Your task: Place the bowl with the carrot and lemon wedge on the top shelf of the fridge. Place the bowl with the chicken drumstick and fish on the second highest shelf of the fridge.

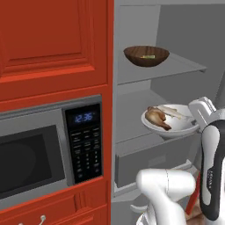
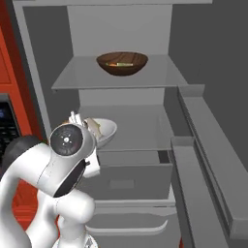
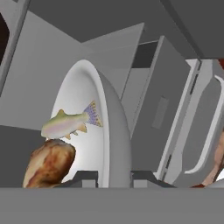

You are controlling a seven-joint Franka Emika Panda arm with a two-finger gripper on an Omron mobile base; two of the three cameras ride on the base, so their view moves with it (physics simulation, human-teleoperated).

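two bowls (image 1: pixel 146 56) (image 1: pixel 176 125), one fish (image 3: pixel 70 124), one drumstick (image 3: pixel 49 165)

Setting: rendered home kitchen.
Cabinets: red panelled doors (image 1: pixel 48 39) above and below a built-in appliance.
Microwave: steel-fronted microwave (image 1: pixel 44 149) set into the red cabinets, with dark keypad and blue clock.
Fridge: open grey fridge (image 2: pixel 121 97) just right of the cabinets, with flat shelves, a drawer and door bins.
Food: one bowl of food on the top shelf, another in the gripper at the second shelf.
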